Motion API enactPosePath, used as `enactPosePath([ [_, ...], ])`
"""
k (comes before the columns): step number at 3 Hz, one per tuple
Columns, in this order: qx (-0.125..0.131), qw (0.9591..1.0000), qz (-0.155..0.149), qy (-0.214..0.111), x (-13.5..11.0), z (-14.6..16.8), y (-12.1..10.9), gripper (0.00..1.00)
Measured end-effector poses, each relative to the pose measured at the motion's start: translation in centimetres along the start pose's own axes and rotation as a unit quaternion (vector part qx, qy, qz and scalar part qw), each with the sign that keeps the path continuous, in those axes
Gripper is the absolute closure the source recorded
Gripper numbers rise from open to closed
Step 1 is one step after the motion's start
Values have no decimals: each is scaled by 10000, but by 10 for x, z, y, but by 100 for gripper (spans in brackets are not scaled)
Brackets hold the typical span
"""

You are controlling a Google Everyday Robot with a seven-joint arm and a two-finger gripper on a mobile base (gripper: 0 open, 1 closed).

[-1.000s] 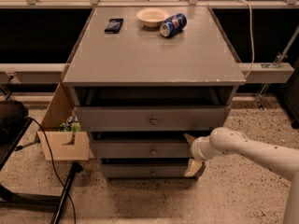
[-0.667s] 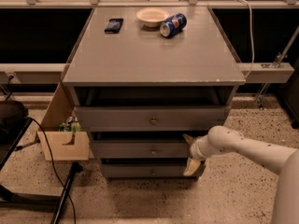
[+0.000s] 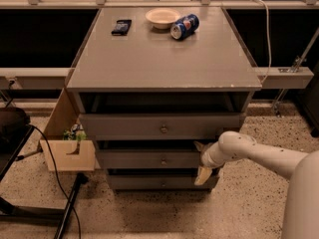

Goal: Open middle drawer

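Observation:
The grey cabinet has three drawers, one above the other. The middle drawer has a small round knob and sits roughly flush with the other two. My gripper is at the right end of the middle drawer's front, against the cabinet's right front corner. My white arm reaches in from the lower right. The uppermost drawer and the lowest drawer look shut.
On the cabinet top are a black phone, a pale bowl and a blue can lying on its side. An open wooden box stands at the left. A black cable and stand lie on the floor.
My gripper has shifted very slightly left at the middle drawer's right end. The drawers have not visibly moved.

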State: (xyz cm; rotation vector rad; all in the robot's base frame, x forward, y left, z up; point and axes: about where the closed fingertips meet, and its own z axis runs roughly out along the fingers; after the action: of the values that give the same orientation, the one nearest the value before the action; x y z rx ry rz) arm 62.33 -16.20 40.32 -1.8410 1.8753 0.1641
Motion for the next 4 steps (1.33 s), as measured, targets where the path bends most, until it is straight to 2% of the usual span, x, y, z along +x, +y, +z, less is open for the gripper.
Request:
enactPosePath([
  [2, -316, 9991, 190, 187, 2, 9, -2, 0],
  [4, -709, 9950, 550, 432, 11, 12, 4, 0],
])
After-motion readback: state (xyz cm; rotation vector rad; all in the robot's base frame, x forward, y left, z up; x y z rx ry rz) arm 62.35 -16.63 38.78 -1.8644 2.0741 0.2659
